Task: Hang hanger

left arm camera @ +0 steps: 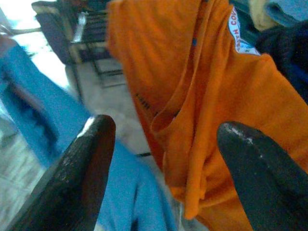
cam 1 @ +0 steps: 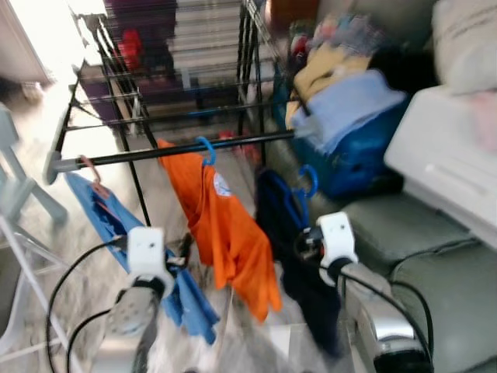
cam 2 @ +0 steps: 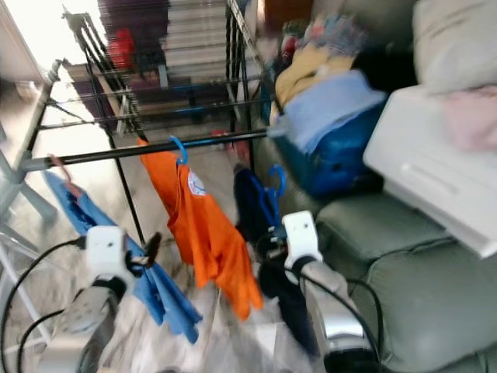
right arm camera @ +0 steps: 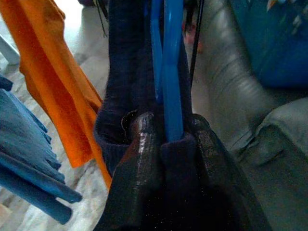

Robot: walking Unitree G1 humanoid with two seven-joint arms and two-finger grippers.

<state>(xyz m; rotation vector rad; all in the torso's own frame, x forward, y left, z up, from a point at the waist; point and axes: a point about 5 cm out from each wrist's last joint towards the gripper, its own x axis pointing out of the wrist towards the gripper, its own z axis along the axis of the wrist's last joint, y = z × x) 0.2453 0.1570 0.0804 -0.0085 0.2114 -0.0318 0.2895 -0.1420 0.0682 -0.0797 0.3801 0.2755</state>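
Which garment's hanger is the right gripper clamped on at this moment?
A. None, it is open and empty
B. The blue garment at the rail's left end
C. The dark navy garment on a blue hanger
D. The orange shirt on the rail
C: the right gripper is shut on the blue hanger carrying the dark navy garment, below the rail.

Left hand [left arm camera: 163,159] agape (right hand [right arm camera: 166,137] clamped)

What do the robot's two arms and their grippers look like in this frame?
Both arms are silver metal tubes ending in a boxy white wrist block, with thin black cables looping out from each. The left gripper has two long, glossy black fingers with rounded tips, slightly scuffed pale along the edges. The right gripper has the same dark, shiny fingers, tapering toward blunt ends. No lettering or markings can be made out on either arm.
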